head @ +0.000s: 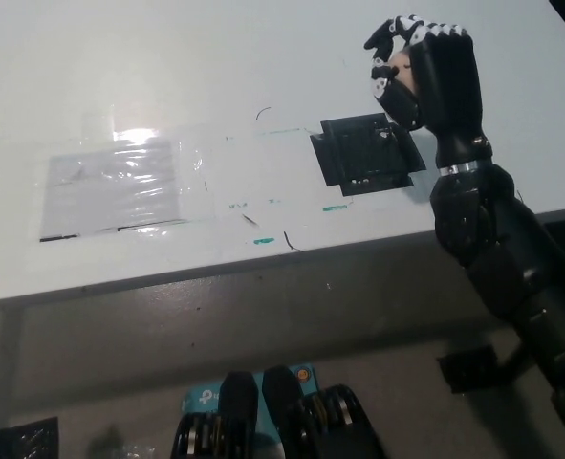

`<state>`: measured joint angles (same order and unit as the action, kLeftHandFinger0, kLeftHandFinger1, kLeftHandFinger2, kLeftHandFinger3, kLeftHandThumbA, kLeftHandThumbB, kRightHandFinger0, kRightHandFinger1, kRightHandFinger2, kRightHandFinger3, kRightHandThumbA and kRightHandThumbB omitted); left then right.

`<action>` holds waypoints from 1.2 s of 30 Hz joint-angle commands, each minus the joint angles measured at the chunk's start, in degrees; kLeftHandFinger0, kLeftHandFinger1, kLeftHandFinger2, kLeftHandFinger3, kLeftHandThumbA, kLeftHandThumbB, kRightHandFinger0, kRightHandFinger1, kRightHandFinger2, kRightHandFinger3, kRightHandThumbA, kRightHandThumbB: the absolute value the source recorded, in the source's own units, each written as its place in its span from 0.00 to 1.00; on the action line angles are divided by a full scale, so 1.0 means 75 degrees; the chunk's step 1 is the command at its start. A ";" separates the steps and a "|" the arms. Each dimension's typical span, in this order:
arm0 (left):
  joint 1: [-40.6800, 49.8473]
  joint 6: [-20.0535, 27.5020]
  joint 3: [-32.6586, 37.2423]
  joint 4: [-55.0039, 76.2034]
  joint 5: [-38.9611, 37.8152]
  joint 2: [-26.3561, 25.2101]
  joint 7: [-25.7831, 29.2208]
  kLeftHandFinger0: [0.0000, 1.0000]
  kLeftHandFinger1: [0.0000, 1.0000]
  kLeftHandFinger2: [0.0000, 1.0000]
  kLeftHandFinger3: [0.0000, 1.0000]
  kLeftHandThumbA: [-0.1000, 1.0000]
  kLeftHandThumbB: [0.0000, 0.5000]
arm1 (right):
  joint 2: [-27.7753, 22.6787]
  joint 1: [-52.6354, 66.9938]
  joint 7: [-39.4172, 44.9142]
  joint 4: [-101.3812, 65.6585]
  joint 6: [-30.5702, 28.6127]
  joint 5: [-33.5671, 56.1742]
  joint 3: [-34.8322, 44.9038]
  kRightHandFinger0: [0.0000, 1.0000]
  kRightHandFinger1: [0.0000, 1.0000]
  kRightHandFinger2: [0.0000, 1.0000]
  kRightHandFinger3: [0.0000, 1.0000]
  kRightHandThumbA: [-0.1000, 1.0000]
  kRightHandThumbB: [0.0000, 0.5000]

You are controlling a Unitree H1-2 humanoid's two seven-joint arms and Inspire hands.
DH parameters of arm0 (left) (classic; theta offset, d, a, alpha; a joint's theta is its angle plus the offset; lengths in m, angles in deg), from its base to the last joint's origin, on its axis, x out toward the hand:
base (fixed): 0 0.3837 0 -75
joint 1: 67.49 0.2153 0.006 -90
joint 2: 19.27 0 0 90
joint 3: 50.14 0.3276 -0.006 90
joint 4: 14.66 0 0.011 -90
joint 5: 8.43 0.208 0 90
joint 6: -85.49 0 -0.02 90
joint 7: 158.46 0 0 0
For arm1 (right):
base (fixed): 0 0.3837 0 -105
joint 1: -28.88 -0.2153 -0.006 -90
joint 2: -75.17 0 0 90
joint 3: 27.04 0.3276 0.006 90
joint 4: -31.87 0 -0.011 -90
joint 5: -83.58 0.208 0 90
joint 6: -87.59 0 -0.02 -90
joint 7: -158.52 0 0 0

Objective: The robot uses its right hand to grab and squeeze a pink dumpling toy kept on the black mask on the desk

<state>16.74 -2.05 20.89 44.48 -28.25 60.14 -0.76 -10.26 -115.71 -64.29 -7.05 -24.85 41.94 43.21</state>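
- Right hand (418, 69): fingers (425, 29) curled tight around the pink dumpling toy (398, 75). Only a small pale-pink patch shows between the black fingers and the palm.
- Toy position: enclosed in the right hand, raised off the desk (119, 67), and not resting on the black mask (366, 153).
- Key relation: the toy lies inside the curl of the fingers, on the palm side. Judgement: a squeeze needs only a tighter grip, with no reach.
- Toy's long axis: cannot tell, too much is covered.
- Mask: flat on the desk, just below and to picture-left of the hand, nothing on it.
- Black forearm (492, 239) rises from the bottom right across the desk edge.
- Left hand: not in view, so only the right hand is at the toy.
- Clear plastic sheet (115, 186) lies well to the left, apart from the mask.
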 commanded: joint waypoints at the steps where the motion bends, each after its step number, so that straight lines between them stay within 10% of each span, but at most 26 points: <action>1: -0.0112 0.0338 -0.0048 0.0112 -0.0026 -0.0370 -0.0142 0.00 0.03 0.14 0.13 1.00 1.00 | -0.0006 -0.0376 -0.0510 0.0350 -0.0451 -0.0185 -0.0150 0.00 0.15 0.51 0.34 0.00 0.34; 8: -0.0092 0.0273 -0.0068 0.0105 -0.0049 -0.0357 -0.0106 0.00 0.03 0.13 0.11 1.00 1.00 | 0.0136 -0.0316 0.0688 0.1401 -0.0245 0.0069 -0.0495 0.00 0.23 0.63 0.43 0.00 0.47; 9: -0.0106 0.0300 -0.0070 0.0030 -0.0071 -0.0364 -0.0152 0.00 0.04 0.15 0.12 1.00 1.00 | 0.0157 -0.0261 0.1078 0.1597 -0.0187 0.0117 -0.0579 0.00 0.26 0.68 0.52 0.00 0.30; 11: -0.0120 0.0311 -0.0069 -0.0010 -0.0078 -0.0366 -0.0171 0.00 0.04 0.15 0.12 1.00 1.00 | 0.0164 -0.0265 0.1231 0.1708 -0.0168 0.0161 -0.0637 0.00 0.21 0.60 0.34 0.00 0.08; 16: -0.0071 0.0298 -0.0069 0.0064 -0.0031 -0.0341 -0.0092 0.00 0.03 0.14 0.12 1.00 1.00 | 0.0189 -0.0116 0.1899 0.1750 0.0073 0.0301 -0.0660 0.03 0.23 0.55 0.99 0.00 0.00; 17: -0.0071 0.0242 -0.0080 0.0076 -0.0080 -0.0337 -0.0127 0.00 0.03 0.14 0.12 1.00 1.00 | 0.0192 -0.0155 0.2245 0.1767 0.0394 0.0292 -0.0686 0.12 0.33 0.66 1.00 0.00 0.06; 18: -0.0054 0.0270 -0.0056 0.0076 -0.0049 -0.0352 -0.0141 0.00 0.05 0.14 0.12 1.00 1.00 | 0.0162 -0.0144 0.2622 0.1709 0.0599 0.0302 -0.0716 0.63 0.80 1.00 1.00 0.04 0.03; 19: -0.0032 0.0261 -0.0041 0.0118 -0.0023 -0.0339 -0.0116 0.00 0.05 0.14 0.12 1.00 1.00 | 0.0132 -0.0124 0.2726 0.1667 0.0672 0.0280 -0.0744 0.71 0.85 1.00 1.00 0.11 0.02; 21: -0.0024 0.0218 -0.0053 0.0115 -0.0056 -0.0341 -0.0130 0.00 0.05 0.16 0.14 1.00 1.00 | 0.0097 -0.0131 0.3128 0.1580 0.1150 0.0148 -0.0855 1.00 1.00 1.00 1.00 0.31 0.10; 32: 0.0039 0.0094 -0.0063 0.0245 -0.0062 -0.0325 -0.0079 0.00 0.05 0.15 0.13 1.00 1.00 | -0.0030 0.0234 0.3215 0.0296 0.2431 -0.0256 -0.1070 1.00 1.00 1.00 1.00 0.92 0.96; 36: 0.0021 0.0211 -0.0052 0.0178 -0.0046 -0.0312 -0.0102 0.00 0.03 0.13 0.12 1.00 1.00 | -0.0057 0.0402 0.3295 -0.0356 0.2660 -0.0142 -0.0911 1.00 1.00 1.00 1.00 0.96 0.97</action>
<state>17.20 -1.80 20.83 45.05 -28.29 60.12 -0.84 -9.71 -111.93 -40.60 -5.20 -8.54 41.47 35.54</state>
